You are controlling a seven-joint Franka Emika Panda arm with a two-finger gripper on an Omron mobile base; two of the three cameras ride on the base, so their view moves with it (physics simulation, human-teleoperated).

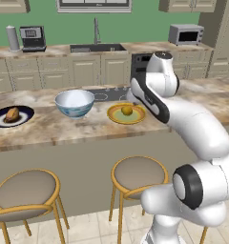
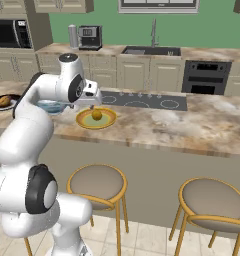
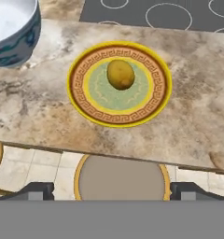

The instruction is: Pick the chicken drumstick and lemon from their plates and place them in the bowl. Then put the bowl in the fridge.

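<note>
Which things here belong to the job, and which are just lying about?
Job: chicken drumstick on the dark plate; lemon on the yellow plate; bowl; open gripper.
Lying about: microwave; coffee machine; stools; sink.

Arm (image 1: 197, 128): glossy white rounded shells, fat tubular links w/ dark grey/black bands at joints (one round dark cap w/ light centre at lower joint). Finger tips (image 3: 37, 191): small, dark grey, blocky. No cables or markings visible.
</note>
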